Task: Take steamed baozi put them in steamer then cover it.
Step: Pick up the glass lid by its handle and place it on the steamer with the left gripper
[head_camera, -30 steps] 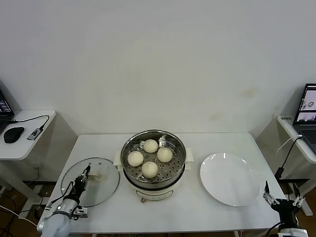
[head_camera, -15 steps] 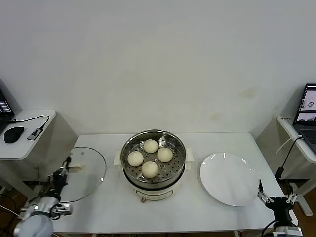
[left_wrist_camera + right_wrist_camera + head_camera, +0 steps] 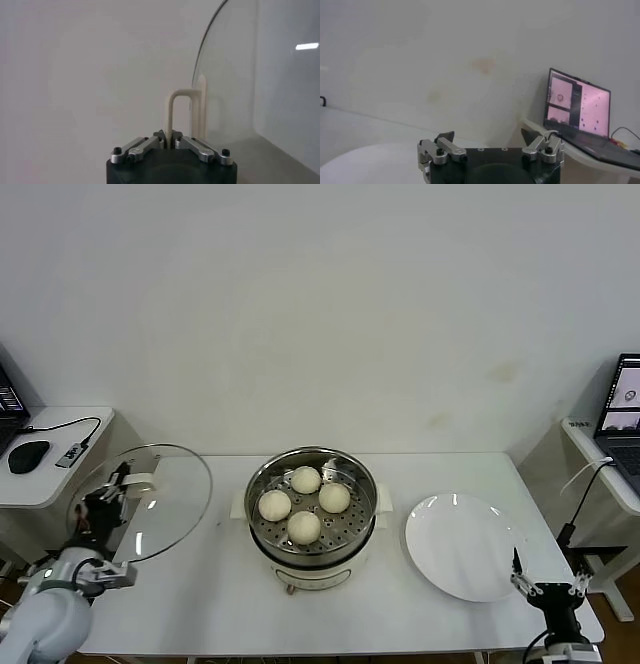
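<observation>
Four cream-white baozi point(image 3: 304, 502) sit on the perforated tray inside the steel steamer point(image 3: 311, 519) at the table's middle. My left gripper point(image 3: 108, 489) is shut on the cream bar handle point(image 3: 176, 112) of the glass cover point(image 3: 145, 502). It holds the cover tilted up above the table's left end, well left of the steamer. The cover also shows in the left wrist view point(image 3: 250, 75). My right gripper point(image 3: 545, 587) is open and empty, low at the table's front right corner, beside the white plate.
A flat white plate point(image 3: 466, 546) lies right of the steamer. A side table with a mouse point(image 3: 28, 455) and cable stands at the left. A laptop point(image 3: 622, 414) stands on a stand at the right.
My left gripper lifted the cover off the table, swung it left and up and tilted it on edge. My right gripper shifted slightly left toward the plate.
</observation>
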